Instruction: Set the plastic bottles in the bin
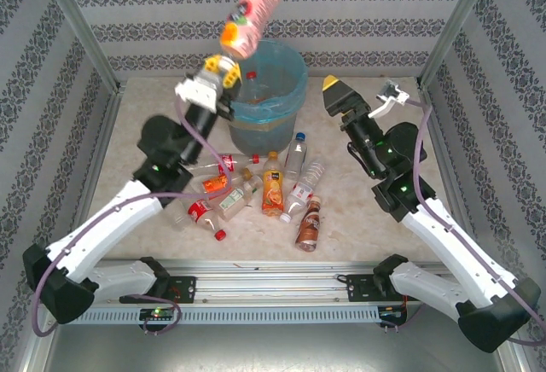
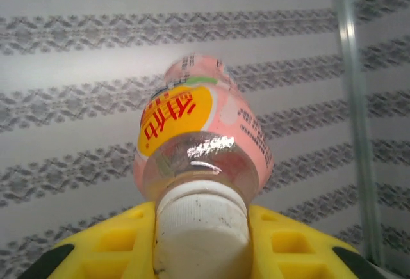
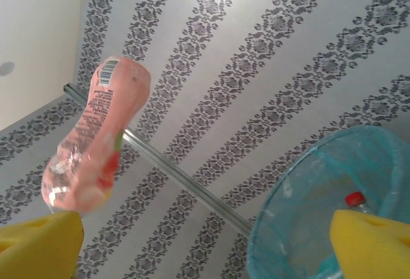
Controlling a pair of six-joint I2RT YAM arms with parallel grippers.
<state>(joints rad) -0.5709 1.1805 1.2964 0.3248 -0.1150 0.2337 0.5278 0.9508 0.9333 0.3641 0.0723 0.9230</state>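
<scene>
Bright, even light all over, and only faint soft shadows on the table point(image 1: 354, 227). The pink bottle point(image 2: 202, 144) looks smeared and soft up close (white glare streaks its clear shoulder), and it's blurred in the top view too.

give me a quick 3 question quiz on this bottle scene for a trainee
1. True or false: the left gripper holds the pink-labelled bottle by its cap end, raised higher than the bin.
2. The right gripper is: A) shut on a bottle, B) open and empty, C) down inside the bin.
3. What cap colour has the binned bottle?

Key: 1 true; 2 B; 3 red.
</scene>
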